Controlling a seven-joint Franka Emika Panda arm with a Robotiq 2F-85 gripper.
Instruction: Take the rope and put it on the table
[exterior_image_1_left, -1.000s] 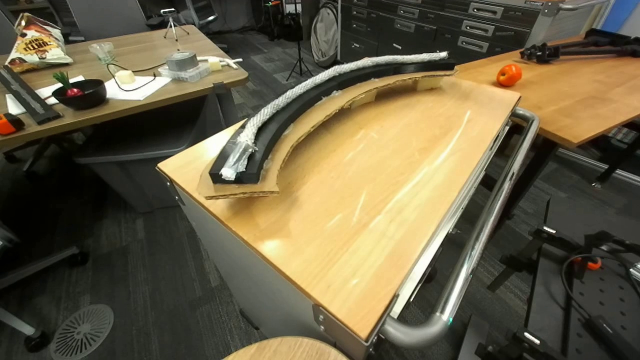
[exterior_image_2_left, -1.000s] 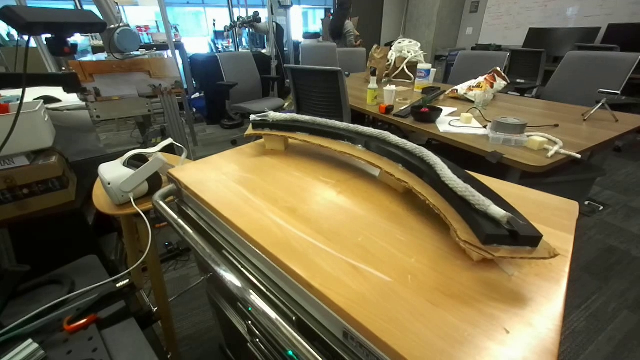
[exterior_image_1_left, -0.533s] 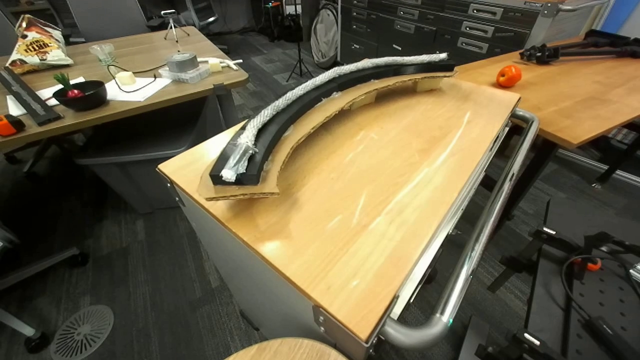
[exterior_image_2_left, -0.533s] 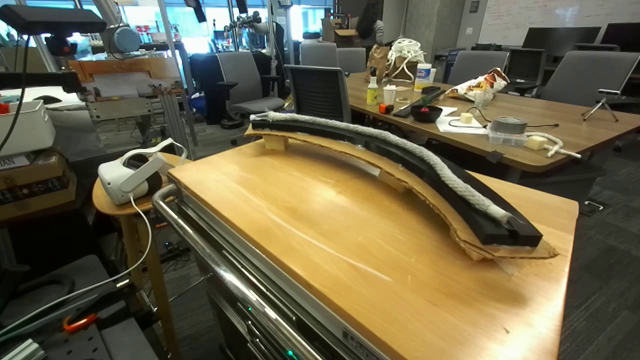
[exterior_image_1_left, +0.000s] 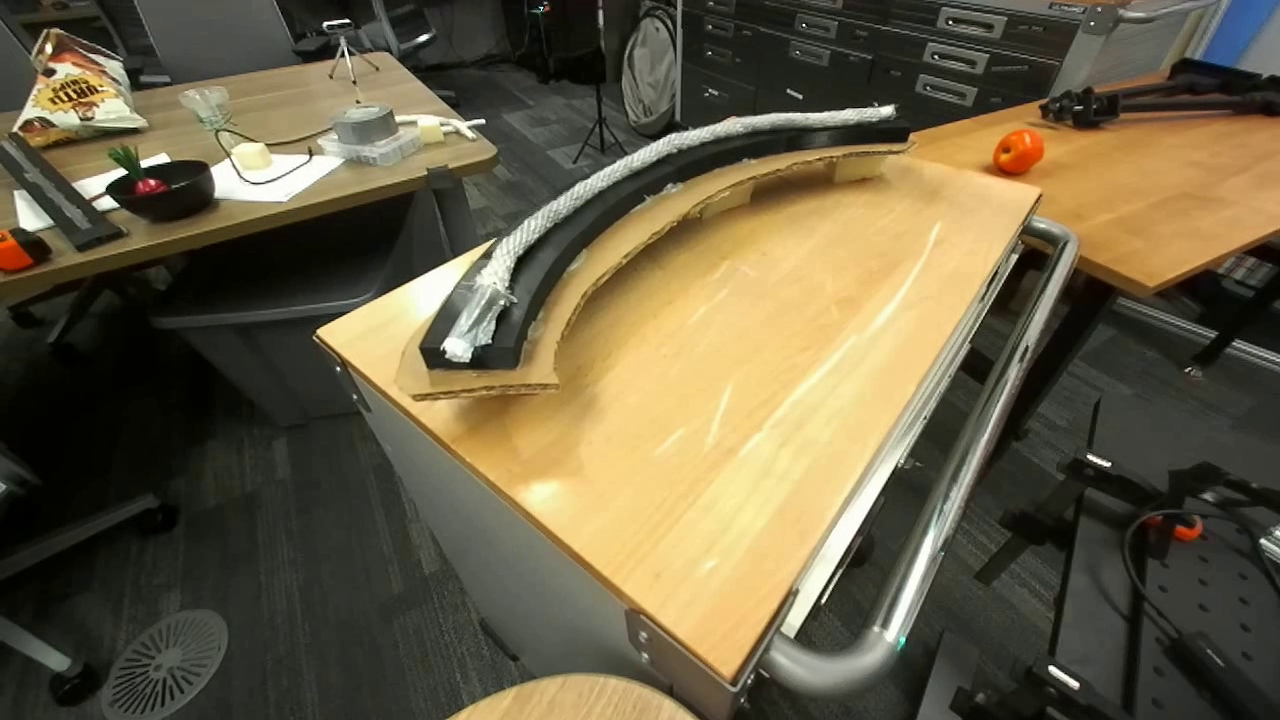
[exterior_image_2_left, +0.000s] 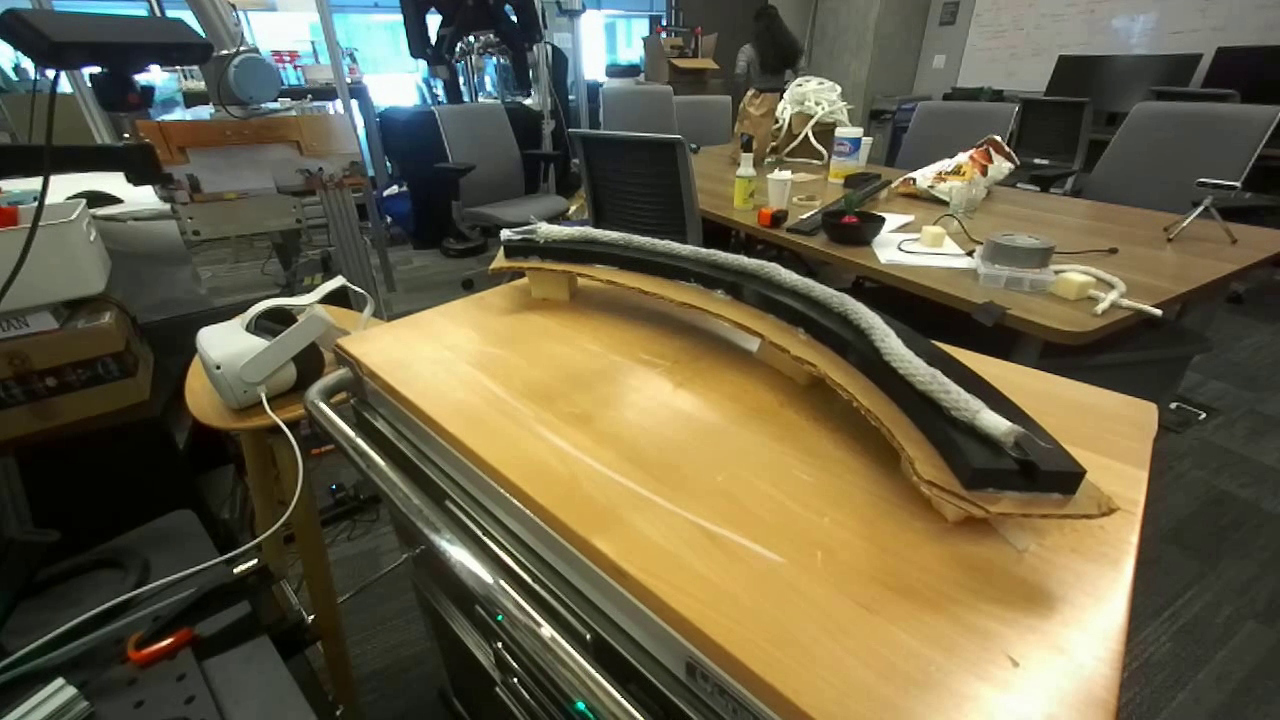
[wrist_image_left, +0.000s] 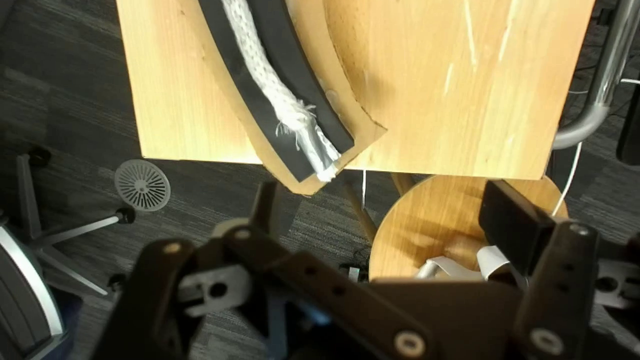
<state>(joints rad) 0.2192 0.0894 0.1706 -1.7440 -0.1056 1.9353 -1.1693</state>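
Note:
The rope (exterior_image_1_left: 515, 245) is a thick white braided cord with a taped end. In both exterior views it lies along a curved black channel tray (exterior_image_2_left: 940, 430), on top of the groove. The tray stands raised on cardboard on the wood-grain table (exterior_image_2_left: 700, 440). In the wrist view the rope (wrist_image_left: 260, 65) runs from the top edge to its frayed, taped end. My gripper (wrist_image_left: 385, 200) is open with nothing between its fingers. In that view its fingers lie below the rope's taped end, apart from it. In an exterior view the black gripper (exterior_image_2_left: 470, 60) hangs at the top edge, well above the table.
A chrome rail (exterior_image_1_left: 960, 480) runs along one table edge. A round stool (wrist_image_left: 400, 235) with a white headset (exterior_image_2_left: 240, 360) stands beside the table. A cluttered desk (exterior_image_2_left: 1120, 230) and a grey bin (exterior_image_1_left: 290, 310) stand behind.
My gripper has come down into view at the top of an exterior view. The rope, tray and table have not moved. A person in the background has moved right.

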